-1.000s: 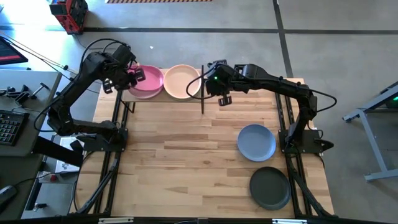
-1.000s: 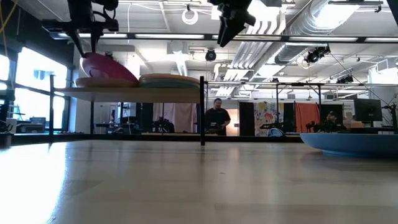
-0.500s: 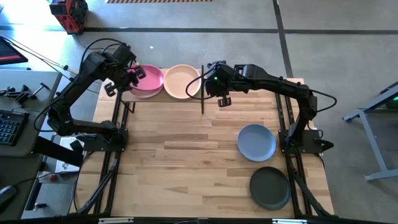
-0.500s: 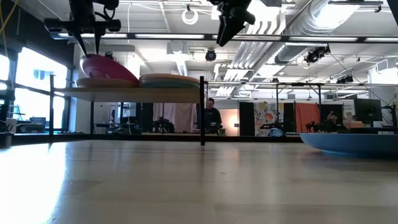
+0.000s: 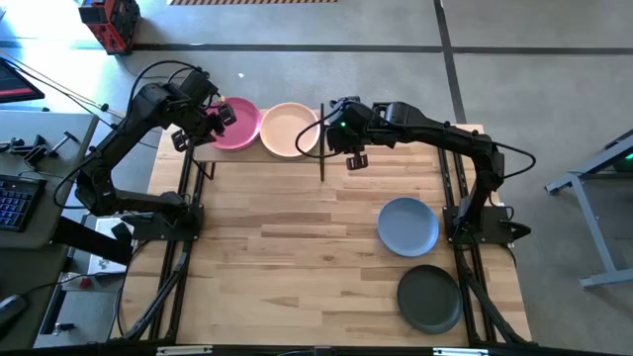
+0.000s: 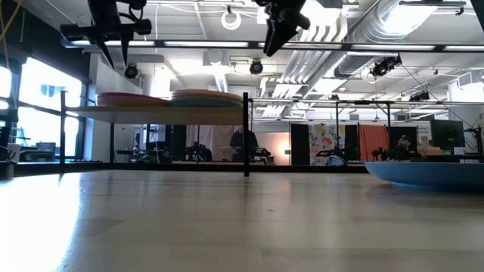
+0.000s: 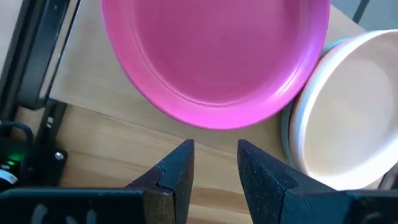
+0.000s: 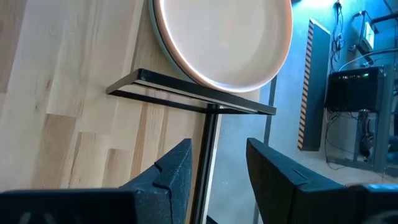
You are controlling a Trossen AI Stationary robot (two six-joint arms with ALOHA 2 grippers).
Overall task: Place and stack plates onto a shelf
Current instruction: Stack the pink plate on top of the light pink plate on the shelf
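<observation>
The magenta plate lies flat on top of the left stack on the shelf. Beside it, a peach plate tops the right stack. My left gripper hangs open above the shelf's near left part, just clear of the magenta plate's near rim. My right gripper is open and holds nothing, up in the air to the right of the shelf's black corner post.
A slate-blue plate lies on the plank tabletop's right side, and a dark charcoal plate sits nearer the near right corner. The middle and left of the tabletop are bare wood. A person stands far off in the room.
My left gripper has let go of the magenta plate and shifted a little sideways. The plate, which was tilted with its left rim raised in the fingers, has dropped flat onto the left stack. My right arm has kept still.
</observation>
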